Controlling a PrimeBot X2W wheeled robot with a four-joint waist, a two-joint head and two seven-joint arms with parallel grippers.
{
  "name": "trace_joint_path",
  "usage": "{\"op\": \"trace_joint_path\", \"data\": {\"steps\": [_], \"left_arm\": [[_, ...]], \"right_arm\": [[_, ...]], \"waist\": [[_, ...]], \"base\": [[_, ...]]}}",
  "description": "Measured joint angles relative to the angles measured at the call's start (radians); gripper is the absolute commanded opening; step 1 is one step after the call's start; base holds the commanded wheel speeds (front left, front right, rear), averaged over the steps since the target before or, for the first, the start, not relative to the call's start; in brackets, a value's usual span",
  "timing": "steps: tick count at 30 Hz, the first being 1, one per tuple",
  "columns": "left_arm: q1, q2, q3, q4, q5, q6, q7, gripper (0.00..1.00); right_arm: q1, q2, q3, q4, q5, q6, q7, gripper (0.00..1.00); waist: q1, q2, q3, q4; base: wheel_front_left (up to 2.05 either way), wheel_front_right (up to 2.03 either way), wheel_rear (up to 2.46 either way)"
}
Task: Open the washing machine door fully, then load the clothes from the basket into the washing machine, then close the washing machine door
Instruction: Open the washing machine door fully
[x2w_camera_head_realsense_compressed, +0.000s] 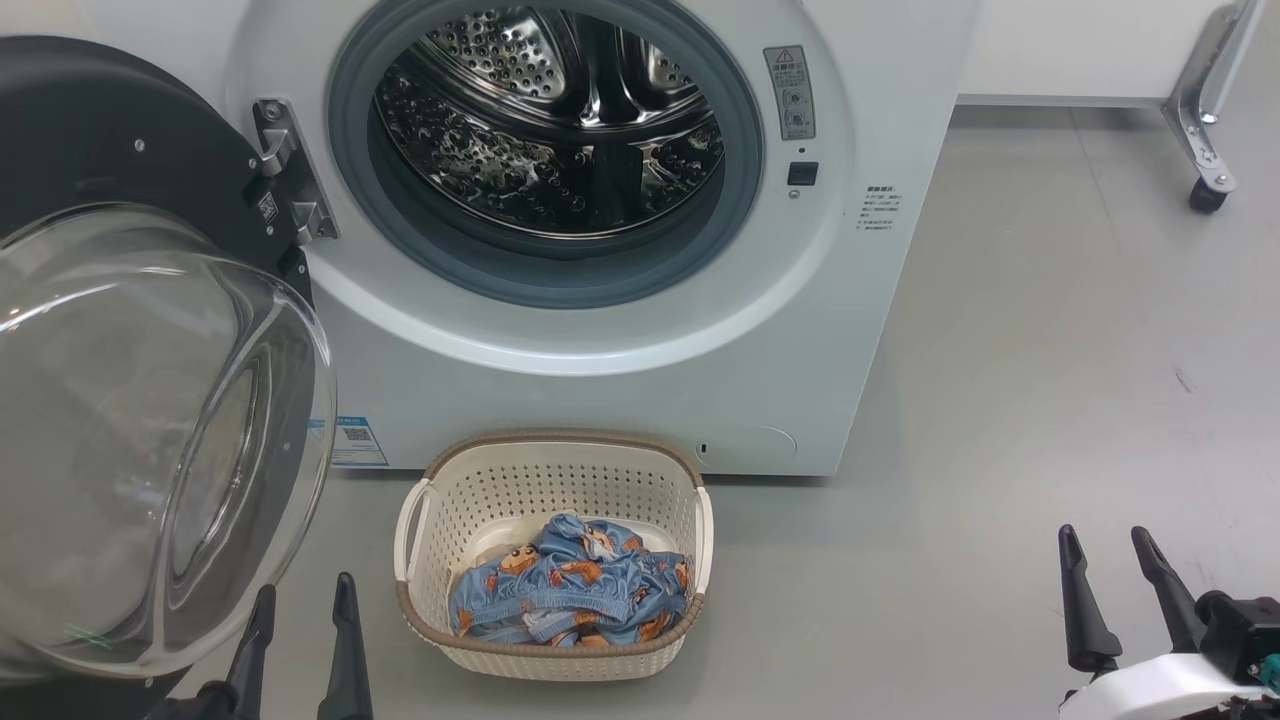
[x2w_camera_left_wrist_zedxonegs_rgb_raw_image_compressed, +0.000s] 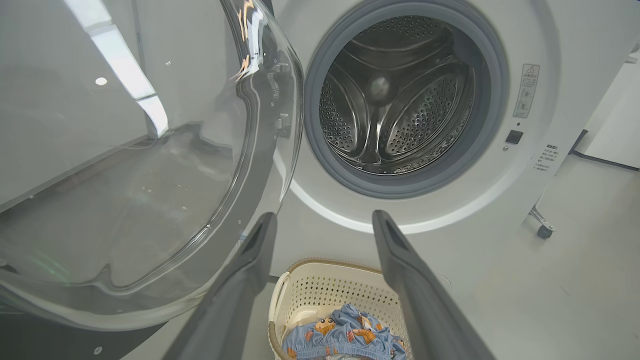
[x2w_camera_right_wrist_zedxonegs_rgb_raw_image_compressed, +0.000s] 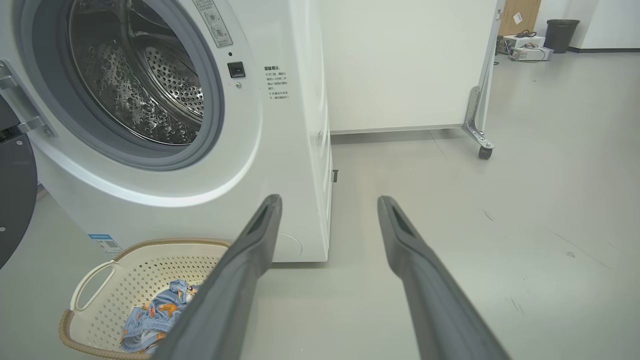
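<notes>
The white washing machine (x2w_camera_head_realsense_compressed: 620, 390) stands ahead with its steel drum (x2w_camera_head_realsense_compressed: 550, 120) exposed. Its door (x2w_camera_head_realsense_compressed: 150, 430), black-rimmed with a bulging clear glass bowl, hangs swung out to the left on a metal hinge (x2w_camera_head_realsense_compressed: 285, 170). On the floor before the machine sits the cream basket (x2w_camera_head_realsense_compressed: 550, 655) holding light-blue clothes (x2w_camera_head_realsense_compressed: 570, 590) with orange figures. My left gripper (x2w_camera_head_realsense_compressed: 305, 595) is open at the lower left, between door glass and basket, holding nothing. My right gripper (x2w_camera_head_realsense_compressed: 1105, 545) is open at the lower right, well right of the basket. In the left wrist view, the open left gripper (x2w_camera_left_wrist_zedxonegs_rgb_raw_image_compressed: 324, 220) points at the machine above the basket (x2w_camera_left_wrist_zedxonegs_rgb_raw_image_compressed: 320, 285).
Grey floor (x2w_camera_head_realsense_compressed: 1000, 400) spreads to the right of the machine. A white panel on a metal caster leg (x2w_camera_head_realsense_compressed: 1205, 130) stands at the back right. The right wrist view shows a dark bin (x2w_camera_right_wrist_zedxonegs_rgb_raw_image_compressed: 561, 34) and boxes far back in the room.
</notes>
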Motion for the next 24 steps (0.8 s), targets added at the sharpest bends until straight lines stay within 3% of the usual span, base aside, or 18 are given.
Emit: {"op": "trace_joint_path", "data": {"steps": [24], "left_arm": [[0.0,-0.005,0.01,0.026,0.001,-0.009,0.0,1.0]], "right_arm": [[0.0,0.006,-0.002,-0.003,0.0,0.0,0.0,1.0]], "waist": [[0.0,0.0,0.003,-0.009]], "base": [[0.0,0.0,0.0]]}}
